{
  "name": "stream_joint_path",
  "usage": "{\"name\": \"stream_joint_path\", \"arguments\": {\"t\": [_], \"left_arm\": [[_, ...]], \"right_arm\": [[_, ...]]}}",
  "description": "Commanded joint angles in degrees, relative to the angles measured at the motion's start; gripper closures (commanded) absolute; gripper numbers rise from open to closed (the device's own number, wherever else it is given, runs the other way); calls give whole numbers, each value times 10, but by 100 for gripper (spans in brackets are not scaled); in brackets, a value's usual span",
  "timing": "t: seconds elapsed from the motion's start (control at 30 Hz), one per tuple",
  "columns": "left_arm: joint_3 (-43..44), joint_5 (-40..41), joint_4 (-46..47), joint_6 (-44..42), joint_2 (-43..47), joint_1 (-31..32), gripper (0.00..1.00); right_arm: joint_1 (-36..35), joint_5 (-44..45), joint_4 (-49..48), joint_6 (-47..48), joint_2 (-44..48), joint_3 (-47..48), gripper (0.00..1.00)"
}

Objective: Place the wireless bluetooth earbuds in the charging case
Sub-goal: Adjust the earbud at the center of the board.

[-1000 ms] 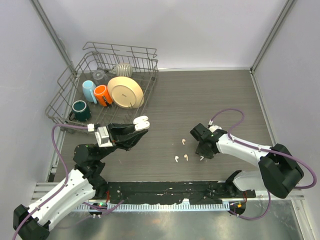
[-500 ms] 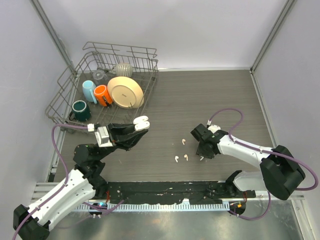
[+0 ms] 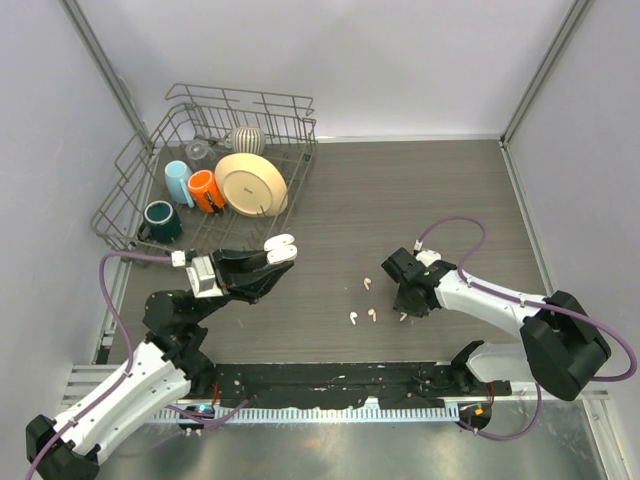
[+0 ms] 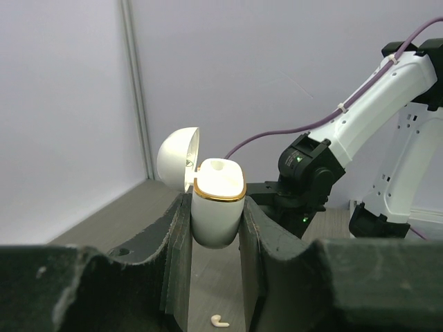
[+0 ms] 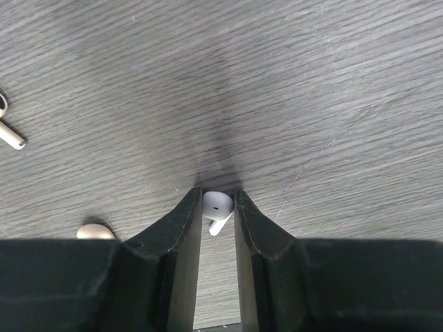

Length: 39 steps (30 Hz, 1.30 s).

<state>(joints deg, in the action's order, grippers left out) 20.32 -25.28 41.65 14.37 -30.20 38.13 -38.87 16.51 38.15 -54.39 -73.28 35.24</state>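
Observation:
The white charging case (image 3: 281, 247), gold-rimmed with its lid flipped open, hangs above the table with my left gripper (image 3: 270, 258) shut on its body (image 4: 218, 207). My right gripper (image 3: 405, 312) points down at the table right of centre. In the right wrist view its two fingers press on a white earbud (image 5: 217, 205) that rests on the wood. Three more earbuds lie loose on the table: one (image 3: 367, 284) just left of the right gripper, and two (image 3: 352, 319) (image 3: 372, 315) nearer the front. One of them (image 4: 219, 321) shows below the case in the left wrist view.
A wire dish rack (image 3: 240, 98) stands at the back left with a cream plate (image 3: 250, 183), an orange cup (image 3: 206, 190), a blue cup (image 3: 178, 182) and a dark green mug (image 3: 161, 220). Walls close in the table on the left, back and right.
My right gripper has closed its fingers onto the earbud beneath it. The left arm with the case has shifted slightly left.

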Motion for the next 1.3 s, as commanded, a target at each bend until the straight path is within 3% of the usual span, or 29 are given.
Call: {"name": "stream_joint_path", "arguments": {"t": [0.0,0.2,0.53,1.13,1.27], "left_arm": [[11,20,18,-22,15,-1,100],[13,27,10,-29,17,-1,100],[6,27,6,-20,24,-1,100],[9,41,-13,-19,34,-1,100],[10,44,-23,-18,41,-1,100]], "right_arm": [[1,11,3,-19,-19,-28,91],[2,8,-4,-30,-8,-34,99],[1,-13,-34,-16,-14,-26,99],[1,-17,-95,69,-126,9,99],[1,-20,-96,69,-125,6,94]]}}
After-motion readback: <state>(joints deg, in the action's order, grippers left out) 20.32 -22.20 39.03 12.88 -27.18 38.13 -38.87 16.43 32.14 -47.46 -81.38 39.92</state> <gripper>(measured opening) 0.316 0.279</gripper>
